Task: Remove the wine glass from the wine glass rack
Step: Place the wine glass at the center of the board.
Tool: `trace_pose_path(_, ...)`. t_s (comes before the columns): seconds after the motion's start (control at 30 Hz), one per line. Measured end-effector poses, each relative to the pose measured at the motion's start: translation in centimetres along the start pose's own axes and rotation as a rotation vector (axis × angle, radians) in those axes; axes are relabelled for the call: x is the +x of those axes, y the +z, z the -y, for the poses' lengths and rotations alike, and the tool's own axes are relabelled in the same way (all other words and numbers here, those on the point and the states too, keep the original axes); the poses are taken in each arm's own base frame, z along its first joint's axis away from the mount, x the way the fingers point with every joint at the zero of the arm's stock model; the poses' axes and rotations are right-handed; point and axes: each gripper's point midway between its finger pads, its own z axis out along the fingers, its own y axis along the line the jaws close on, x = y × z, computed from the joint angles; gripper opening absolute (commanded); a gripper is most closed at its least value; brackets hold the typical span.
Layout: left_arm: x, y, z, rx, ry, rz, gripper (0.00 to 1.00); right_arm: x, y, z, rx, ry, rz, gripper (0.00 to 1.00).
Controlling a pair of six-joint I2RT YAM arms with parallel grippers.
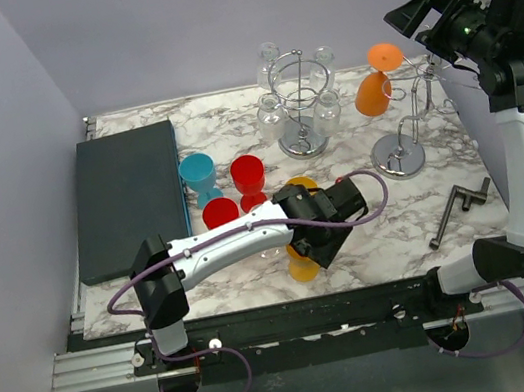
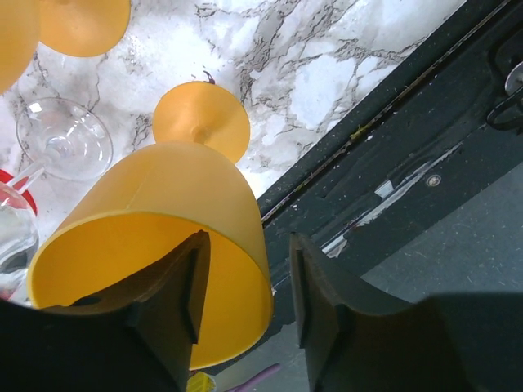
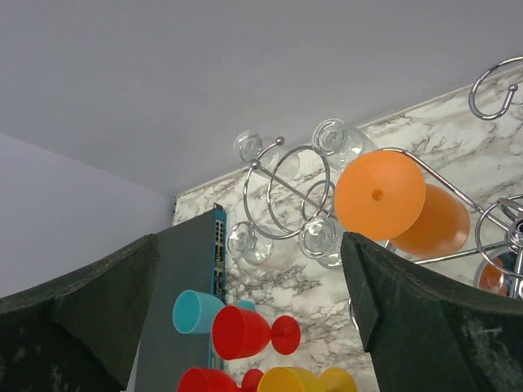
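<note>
An orange wine glass [image 1: 371, 93] hangs upside down on the wire rack [image 1: 399, 156] at the right; it also shows in the right wrist view [image 3: 380, 196]. My right gripper [image 1: 412, 27] is raised above and right of the rack, open and empty [image 3: 249, 238]. My left gripper [image 1: 310, 248] is low at the table's front centre over a yellow wine glass [image 2: 188, 204] that stands on its foot. The gripper is open [image 2: 247, 241]: one finger is inside the bowl, the other outside, and neither touches the rim.
A second rack [image 1: 298, 98] with several clear glasses stands at the back centre. A blue glass [image 1: 198, 175], red glasses [image 1: 247, 173], another yellow glass [image 1: 301, 185] and a clear glass [image 2: 65, 139] crowd the middle. A dark box [image 1: 131, 199] lies left, a metal crank [image 1: 459, 210] right.
</note>
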Motion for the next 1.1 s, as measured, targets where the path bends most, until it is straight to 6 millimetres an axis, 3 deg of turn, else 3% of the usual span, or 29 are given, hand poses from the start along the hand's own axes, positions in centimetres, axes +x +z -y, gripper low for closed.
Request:
trace_pose_path(0.47, -0.8, -3.2, 0.1, 0.01, 0.003, 0.046, 0.64, 0.2, -0.1, -0.2, -0.013, 0.003, -0.009, 1.0)
trace_pose_path(0.77, -2.6, -7.7, 0.6, 0.055, -0.003, 0.152, 0.66, 0.3, -0.1, -0.3, -0.019, -0.001, -0.017, 1.0)
trace_pose_path(0.93, -4.3, -10.7, 0.9, 0.089, -0.014, 0.249, 0.67, 0.6, 0.0, 0.0, -0.01, -0.006, -0.029, 0.91)
trace_pose_path(1.1, -5.8, -12.7, -0.7, 0.102, -0.067, 0.325, 0.68, 1.6, 0.8, 1.5, 0.034, -0.002, -0.051, 0.85)
